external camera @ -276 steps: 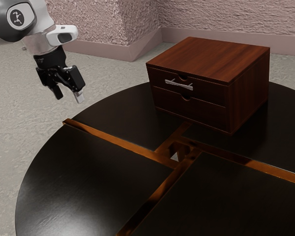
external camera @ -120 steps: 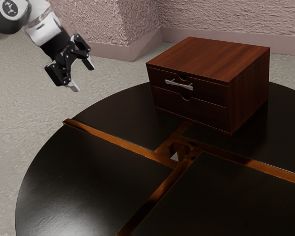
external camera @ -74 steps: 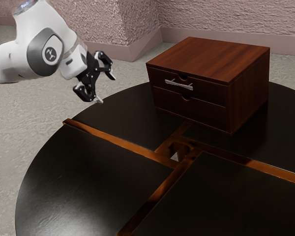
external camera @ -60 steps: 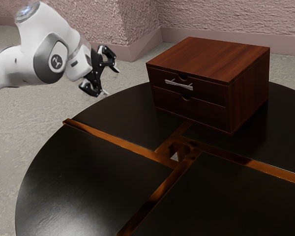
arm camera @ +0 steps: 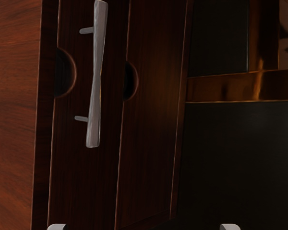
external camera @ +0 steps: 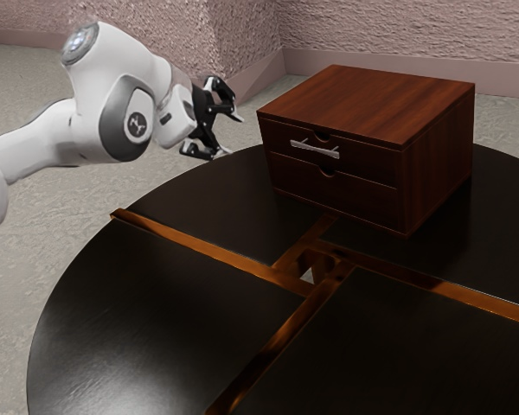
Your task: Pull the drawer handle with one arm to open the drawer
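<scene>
At the exterior view's left of the wooden chest [external camera: 389, 108], well apart from it, black gripper [external camera: 224, 130] hanging above the dark round table [external camera: 156, 294] with fingers spread, clasping nothing — on the chest's front, metal handle [external camera: 315, 149] across the upper drawer [external camera: 368, 161], flush and shut.

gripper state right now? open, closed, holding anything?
Gripper: open, holding nothing; it is short of the drawer handle, not touching it.
</scene>
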{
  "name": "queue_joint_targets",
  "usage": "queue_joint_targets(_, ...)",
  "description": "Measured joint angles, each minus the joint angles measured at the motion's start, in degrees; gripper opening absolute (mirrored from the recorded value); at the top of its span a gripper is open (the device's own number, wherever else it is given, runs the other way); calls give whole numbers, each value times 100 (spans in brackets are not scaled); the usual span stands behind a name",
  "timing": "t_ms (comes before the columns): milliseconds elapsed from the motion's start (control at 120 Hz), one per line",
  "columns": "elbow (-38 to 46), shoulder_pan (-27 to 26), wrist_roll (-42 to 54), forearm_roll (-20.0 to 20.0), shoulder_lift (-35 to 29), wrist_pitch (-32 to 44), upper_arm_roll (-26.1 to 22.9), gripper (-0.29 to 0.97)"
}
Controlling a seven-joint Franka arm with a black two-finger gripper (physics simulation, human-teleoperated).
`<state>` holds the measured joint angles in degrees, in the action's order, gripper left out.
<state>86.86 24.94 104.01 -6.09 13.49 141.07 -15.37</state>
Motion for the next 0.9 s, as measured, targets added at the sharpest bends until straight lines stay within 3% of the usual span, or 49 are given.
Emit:
queue_joint_targets(342,-141,-10,-121,-455,362,109,-386,29)
queue_joint_targets(900,-950,-37,-372,-438,1147,155,-533,22)
